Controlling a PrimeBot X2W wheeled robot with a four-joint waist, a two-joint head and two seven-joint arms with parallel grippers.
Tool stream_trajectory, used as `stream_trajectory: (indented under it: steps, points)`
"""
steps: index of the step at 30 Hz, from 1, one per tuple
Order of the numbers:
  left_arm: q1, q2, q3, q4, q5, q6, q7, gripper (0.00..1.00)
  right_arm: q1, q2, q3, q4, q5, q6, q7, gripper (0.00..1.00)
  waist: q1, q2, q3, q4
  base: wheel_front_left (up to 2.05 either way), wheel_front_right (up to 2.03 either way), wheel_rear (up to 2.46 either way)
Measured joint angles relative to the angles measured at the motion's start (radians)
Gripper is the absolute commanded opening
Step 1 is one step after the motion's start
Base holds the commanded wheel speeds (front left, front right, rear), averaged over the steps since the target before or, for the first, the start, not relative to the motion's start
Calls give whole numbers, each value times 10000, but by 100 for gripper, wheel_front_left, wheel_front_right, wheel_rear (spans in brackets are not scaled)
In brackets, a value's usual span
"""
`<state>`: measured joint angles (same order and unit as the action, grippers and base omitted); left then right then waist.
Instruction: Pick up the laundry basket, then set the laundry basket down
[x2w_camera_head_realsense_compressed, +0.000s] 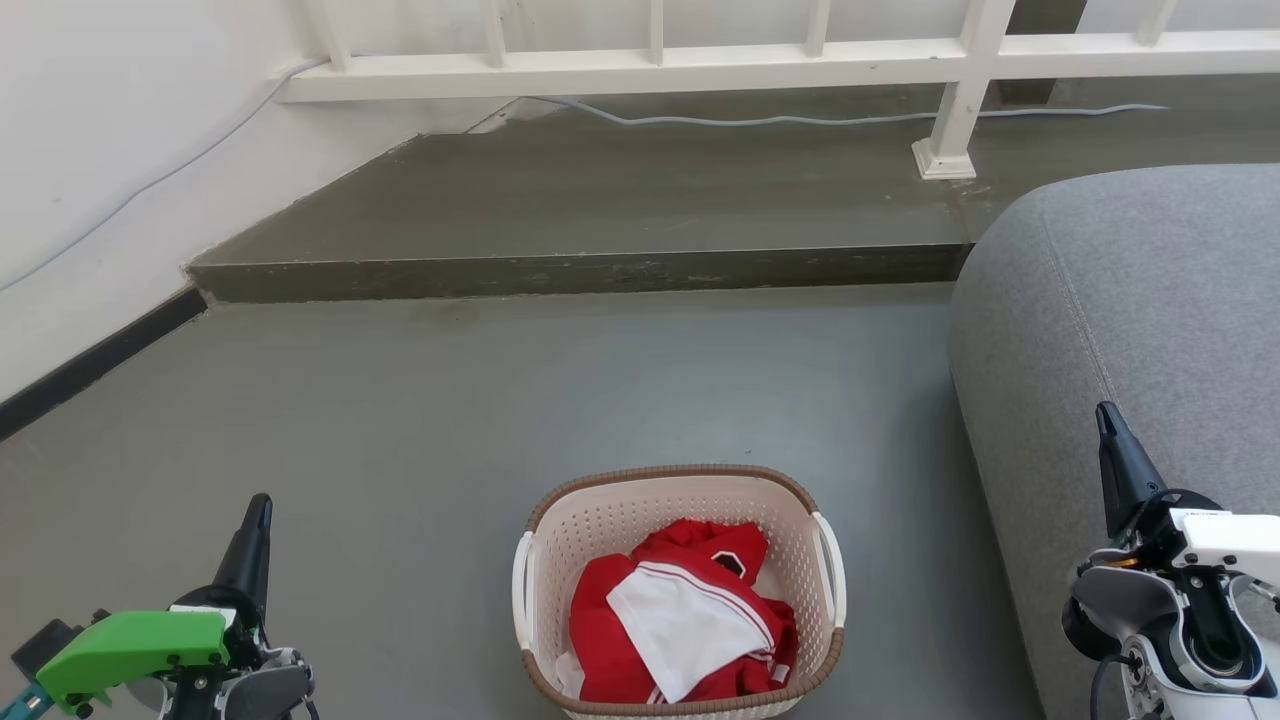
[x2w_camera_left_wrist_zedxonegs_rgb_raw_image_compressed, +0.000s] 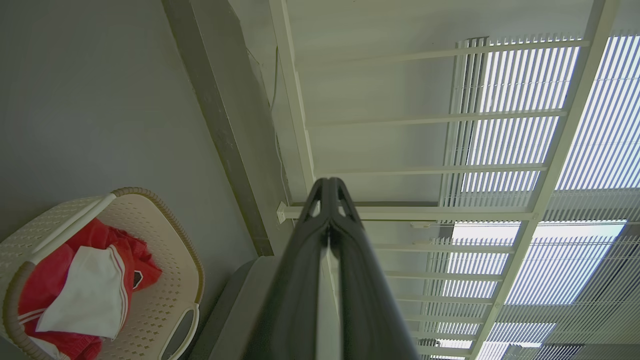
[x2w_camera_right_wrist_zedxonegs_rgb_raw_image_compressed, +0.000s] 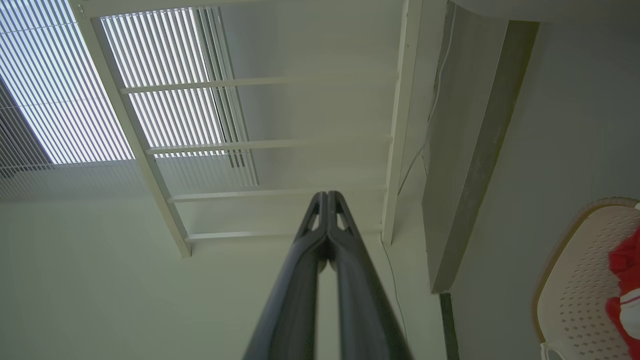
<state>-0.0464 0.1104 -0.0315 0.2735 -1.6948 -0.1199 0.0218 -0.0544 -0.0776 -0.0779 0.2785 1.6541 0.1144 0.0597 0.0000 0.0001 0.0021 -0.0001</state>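
Observation:
The laundry basket, cream perforated plastic with a brown rim and white side handles, stands on the grey floor at the bottom centre of the head view. Red and white clothes lie inside it. My left gripper is at the lower left, well apart from the basket, its fingers shut with nothing between them. Over by the sofa at the lower right, my right gripper is likewise shut and empty. The left wrist view has the basket at its lower left beside the closed left gripper. In the right wrist view the basket sits at the lower right, the right gripper closed.
A grey sofa fills the right side, close to the basket. A raised concrete step runs across the far floor, with a white railing and a cable on it. A white wall with dark skirting bounds the left.

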Motion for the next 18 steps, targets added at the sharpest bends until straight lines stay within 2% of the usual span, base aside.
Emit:
stream_trajectory:
  steps: [18]
  points:
    - [-2, -6, 15, 19, 0, -2, 40, 0, -1, 10, -15, 15, 0, 0, 40, 0, 0, 0, -1, 0, 0, 0, 0]
